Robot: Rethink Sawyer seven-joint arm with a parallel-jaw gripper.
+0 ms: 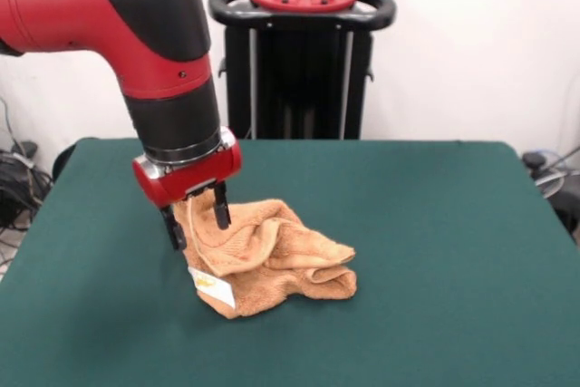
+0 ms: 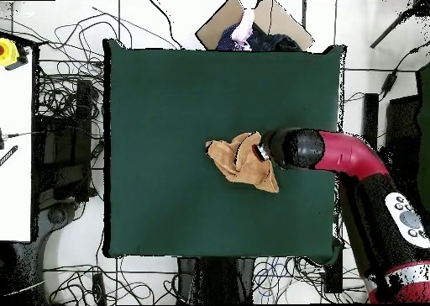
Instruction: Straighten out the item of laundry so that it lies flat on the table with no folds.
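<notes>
The orange-tan towel (image 1: 272, 256) lies crumpled in a heap near the middle of the green table (image 1: 435, 224). Its left part lies on the table, and its white label (image 1: 211, 286) hangs at the lower left. My gripper (image 1: 198, 228) comes down from the upper left, and its two black fingers straddle that part with no cloth pinched between them. In the overhead view the towel (image 2: 235, 161) is bunched just left of the gripper (image 2: 259, 150), which the arm's end partly hides.
The robot's pedestal (image 1: 304, 52) stands behind the table's far edge. In the overhead view, cables (image 2: 59, 109) lie on the floor around the table, and a cardboard box (image 2: 252, 25) sits beyond its top edge.
</notes>
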